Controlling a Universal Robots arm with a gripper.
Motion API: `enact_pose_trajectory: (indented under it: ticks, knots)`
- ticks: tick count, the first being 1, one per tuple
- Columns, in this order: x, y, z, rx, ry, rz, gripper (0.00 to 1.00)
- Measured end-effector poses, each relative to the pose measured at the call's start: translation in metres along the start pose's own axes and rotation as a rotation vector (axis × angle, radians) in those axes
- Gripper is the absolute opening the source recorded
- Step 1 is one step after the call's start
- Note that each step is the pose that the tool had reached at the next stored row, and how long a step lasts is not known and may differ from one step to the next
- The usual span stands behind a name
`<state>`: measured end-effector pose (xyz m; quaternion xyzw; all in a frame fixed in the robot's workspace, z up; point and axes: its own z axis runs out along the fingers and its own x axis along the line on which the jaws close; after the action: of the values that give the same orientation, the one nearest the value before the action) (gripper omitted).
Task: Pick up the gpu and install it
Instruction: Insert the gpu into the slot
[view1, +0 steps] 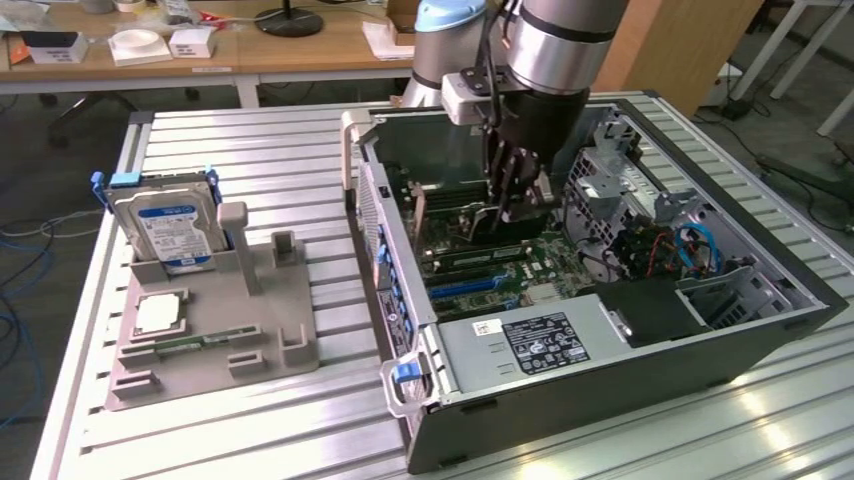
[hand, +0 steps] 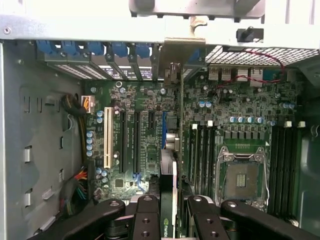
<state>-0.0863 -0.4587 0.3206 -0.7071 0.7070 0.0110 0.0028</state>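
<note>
The arm reaches down into the open PC case (view1: 747, 330), which lies on its side on the slatted table (view1: 240, 150). The gripper (view1: 518, 205) hangs low over the motherboard (view1: 501, 270), its black fingers (hand: 147, 220) closed on the gpu (hand: 170, 210), which stands on edge between them. In the wrist view the card runs away from the camera as a thin strip, a black face with a green logo near the fingers, and its silver bracket (hand: 182, 55) stands up against the rear wall of the case beside a row of blue slot clips (hand: 95, 48). The card's lower edge sits in line with the expansion slots, just beside the blue slot (hand: 163, 130); whether it is seated there or just above it I cannot tell from this angle.

To one side of the card lie the black slots and a white slot (hand: 107, 137); to the other, the memory slots and the bare CPU socket (hand: 243, 175).

In the exterior view a grey fixture tray (view1: 267, 330) sits on the table at the exterior view's left of the case. A hard drive (view1: 167, 230) with a blue and white label stands upright at its far end, and a square CPU (view1: 158, 312) lies flat nearer the camera. The power supply (view1: 534, 345) fills the near corner of the case
</note>
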Motion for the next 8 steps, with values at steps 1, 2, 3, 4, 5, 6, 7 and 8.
enact_pose_trajectory:
  ticks: [1,2,3,4,5,6,7,8]
  knots:
    - [0.0003,0.0000,0.0014,0.0000,0.0000,0.000,0.26]
    - [0.0005,0.0000,0.0029,0.0000,-0.0001,0.000,0.26]
    - [0.0008,0.0000,0.0043,0.0000,0.0000,0.000,0.26]
    - [0.0011,-0.0001,0.0055,0.0000,0.0000,0.000,0.26]
    - [0.0015,-0.0001,0.0067,0.0000,0.0001,0.000,0.26]
    - [0.0019,-0.0001,0.0079,0.0000,0.0001,0.000,0.26]
    - [0.0023,-0.0001,0.0092,0.0000,0.0001,0.000,0.26]
    - [0.0026,-0.0001,0.0106,0.0001,0.0000,0.000,0.26]
